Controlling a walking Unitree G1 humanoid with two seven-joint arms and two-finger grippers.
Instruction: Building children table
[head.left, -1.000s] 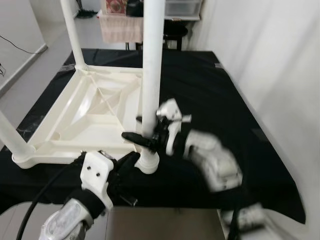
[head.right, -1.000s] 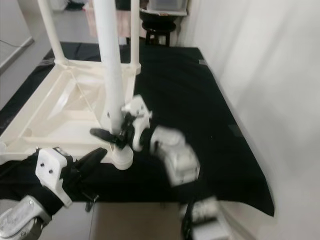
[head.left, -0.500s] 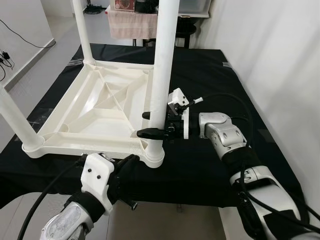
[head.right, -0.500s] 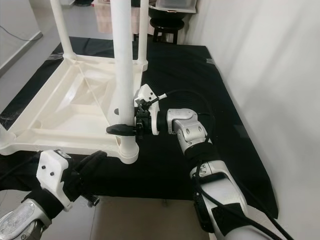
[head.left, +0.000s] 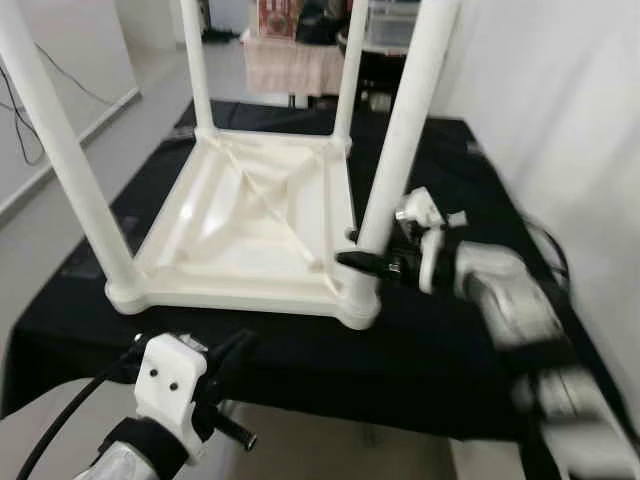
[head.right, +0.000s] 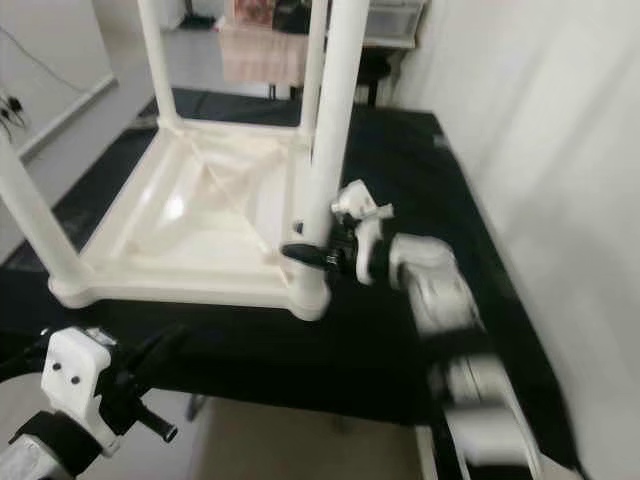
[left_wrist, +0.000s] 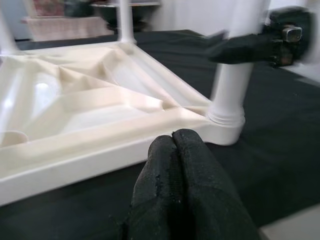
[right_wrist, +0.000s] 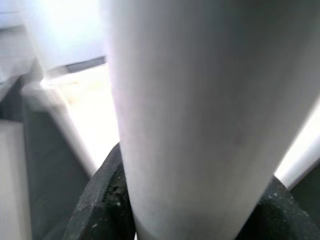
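Right gripper (head.left: 362, 262) holds a table leg (head.left: 400, 150).
Its fingers (head.right: 305, 253) pinch the leg; left gripper (left_wrist: 182, 145) fingers pressed together.

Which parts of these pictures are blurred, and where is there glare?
Left eye view: the silver right arm is smeared by motion. Right wrist view: the round white plastic table leg is out of focus. Left wrist view: glare on the upturned white plastic tabletop; the left gripper is sharp.
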